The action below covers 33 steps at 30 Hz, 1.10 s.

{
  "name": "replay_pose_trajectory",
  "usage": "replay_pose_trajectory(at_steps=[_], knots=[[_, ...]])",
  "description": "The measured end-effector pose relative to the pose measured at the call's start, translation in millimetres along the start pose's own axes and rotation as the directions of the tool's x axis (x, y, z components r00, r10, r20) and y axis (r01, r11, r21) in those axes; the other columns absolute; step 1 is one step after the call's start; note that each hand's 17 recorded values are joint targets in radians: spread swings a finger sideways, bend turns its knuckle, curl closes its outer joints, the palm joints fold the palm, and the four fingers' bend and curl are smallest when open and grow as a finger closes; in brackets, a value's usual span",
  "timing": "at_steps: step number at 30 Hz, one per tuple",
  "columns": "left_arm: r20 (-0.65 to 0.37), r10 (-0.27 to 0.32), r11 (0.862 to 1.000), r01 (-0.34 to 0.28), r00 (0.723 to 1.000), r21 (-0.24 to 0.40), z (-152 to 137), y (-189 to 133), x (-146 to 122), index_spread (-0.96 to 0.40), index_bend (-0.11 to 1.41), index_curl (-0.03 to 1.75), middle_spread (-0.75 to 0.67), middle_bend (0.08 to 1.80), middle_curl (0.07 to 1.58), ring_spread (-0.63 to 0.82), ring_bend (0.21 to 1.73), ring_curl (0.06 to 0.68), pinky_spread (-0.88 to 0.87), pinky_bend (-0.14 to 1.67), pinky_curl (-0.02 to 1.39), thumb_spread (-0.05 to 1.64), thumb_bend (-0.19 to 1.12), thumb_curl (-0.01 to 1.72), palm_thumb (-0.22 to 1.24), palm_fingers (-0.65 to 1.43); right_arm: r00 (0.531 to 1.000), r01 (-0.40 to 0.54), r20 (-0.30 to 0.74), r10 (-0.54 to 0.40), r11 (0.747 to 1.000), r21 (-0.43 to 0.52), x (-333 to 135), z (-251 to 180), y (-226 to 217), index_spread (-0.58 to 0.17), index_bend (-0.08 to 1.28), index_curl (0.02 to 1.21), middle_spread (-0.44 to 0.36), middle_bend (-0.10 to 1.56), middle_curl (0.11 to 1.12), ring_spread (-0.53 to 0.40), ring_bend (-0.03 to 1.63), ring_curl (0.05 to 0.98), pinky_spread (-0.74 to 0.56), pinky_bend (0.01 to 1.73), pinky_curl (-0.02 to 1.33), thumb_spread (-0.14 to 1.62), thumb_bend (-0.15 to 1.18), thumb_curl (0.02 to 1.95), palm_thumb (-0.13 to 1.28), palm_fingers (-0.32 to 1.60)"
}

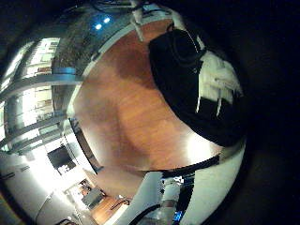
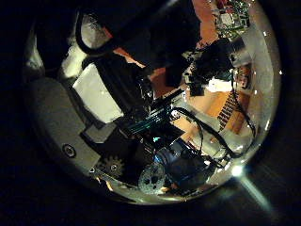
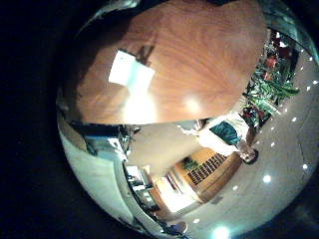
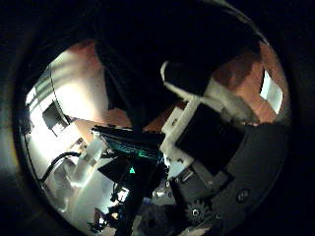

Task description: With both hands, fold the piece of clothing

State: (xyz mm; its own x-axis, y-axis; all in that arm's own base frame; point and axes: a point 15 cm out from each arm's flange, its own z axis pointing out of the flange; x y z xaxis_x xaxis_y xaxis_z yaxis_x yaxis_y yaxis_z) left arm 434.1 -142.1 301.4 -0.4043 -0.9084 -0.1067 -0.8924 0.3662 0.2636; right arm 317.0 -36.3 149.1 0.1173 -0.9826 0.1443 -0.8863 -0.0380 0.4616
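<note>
In the right thumb side palm view the right hand (image 4: 202,113) has a fingertip (image 4: 180,77) pressed into the dark cloth (image 4: 148,49), which fills much of that view. The right little finger side palm view shows the table (image 3: 189,50) from well above, without the clothing.
A pale flat sheet (image 3: 130,70) lies on the table in the right little finger side palm view. The table's edge (image 1: 94,173) and the room beyond show in the left little finger side palm view.
</note>
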Motion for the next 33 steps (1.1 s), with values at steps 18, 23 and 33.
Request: replay_pose_trajectory(at_steps=[18,23,33], knots=[[-0.008,-0.011,1.0,0.011,1.0,-0.022,-6,35,-28,-0.69,0.42,0.96,-0.5,1.07,0.78,-0.42,1.35,0.526,-0.58,1.18,0.67,1.59,0.71,1.02,0.43,1.12,0.998,-0.058,-0.006,0.059,0.991,0.124,38,-85,49,-0.356,1.0,0.75,-0.207,1.17,0.88,-0.245,1.35,0.721,-0.22,1.29,0.81,1.26,0.07,0.49,0.94,1.04],[-0.012,-0.011,1.0,0.011,1.0,-0.022,-6,39,-29,-0.7,0.41,0.97,-0.5,1.07,0.78,-0.42,1.35,0.526,-0.59,1.17,0.67,1.58,0.74,1.04,0.41,1.12,0.998,-0.062,0.001,0.063,0.984,0.168,38,-98,56,-0.349,1.01,0.79,-0.195,1.2,0.89,-0.24,1.36,0.742,-0.21,1.3,0.85,1.28,0.04,0.5,0.92,1.01],[-0.014,-0.01,1.0,0.009,1.0,-0.024,-5,40,-28,-0.7,0.4,0.99,-0.5,1.06,0.79,-0.42,1.34,0.527,-0.59,1.15,0.68,1.58,0.78,1.06,0.38,1.12,1.0,0.011,-0.023,-0.008,0.991,0.131,14,-86,62,-0.394,0.46,0.68,-0.24,0.87,0.75,-0.278,1.27,0.653,-0.4,1.21,0.75,1.22,-0.05,0.36,0.5,0.38]])
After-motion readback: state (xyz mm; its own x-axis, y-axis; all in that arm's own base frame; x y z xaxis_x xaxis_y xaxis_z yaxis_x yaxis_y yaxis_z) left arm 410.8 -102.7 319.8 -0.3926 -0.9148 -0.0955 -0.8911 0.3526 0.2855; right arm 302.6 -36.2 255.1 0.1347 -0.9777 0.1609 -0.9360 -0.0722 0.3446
